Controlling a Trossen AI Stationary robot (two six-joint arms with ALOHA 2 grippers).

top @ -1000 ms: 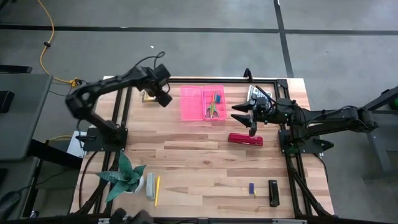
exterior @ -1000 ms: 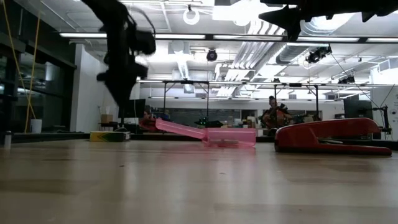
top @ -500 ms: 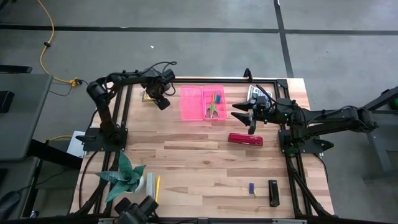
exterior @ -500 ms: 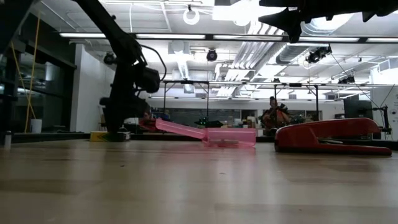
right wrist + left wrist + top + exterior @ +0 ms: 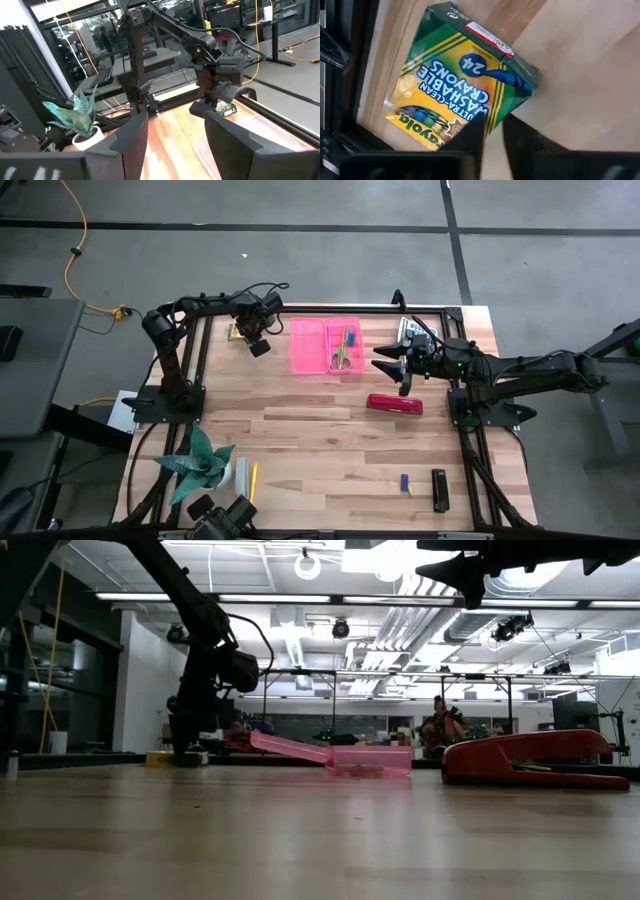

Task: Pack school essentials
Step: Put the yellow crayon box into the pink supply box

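The yellow-green crayon box (image 5: 460, 85) lies flat at the table's far left (image 5: 238, 330). My left gripper (image 5: 492, 132) is down at the box's long edge, fingers pointing down with only a narrow gap that shows bare wood. The open pink case (image 5: 325, 345) lies to the box's right, with green-handled scissors and pencils (image 5: 345, 348) in its right half. My right gripper (image 5: 392, 368) hovers open above the table, right of the case. A yellow pencil (image 5: 252, 485), a small blue piece (image 5: 405, 481) and a black piece (image 5: 439, 490) lie near the front edge. My left gripper comes from above at the crayon box's long edge (image 5: 487, 117), near one corner. One finger (image 5: 470, 137) stands in front of that edge and hides it. Whether the fingers touch or pinch the box I cannot tell. The box lies flat on the wood.
A red stapler (image 5: 394, 403) lies right of centre, under my right arm. A green spiky plant (image 5: 200, 465) in a white pot stands at the near left corner. Bare wood stretches across the table's middle (image 5: 320, 440). Black frame rails border the table.
My left gripper has come down from high above the table and gone toward the far left corner, ending low at the crayon box. The box and the pink case have stayed in place. My right arm has kept still.
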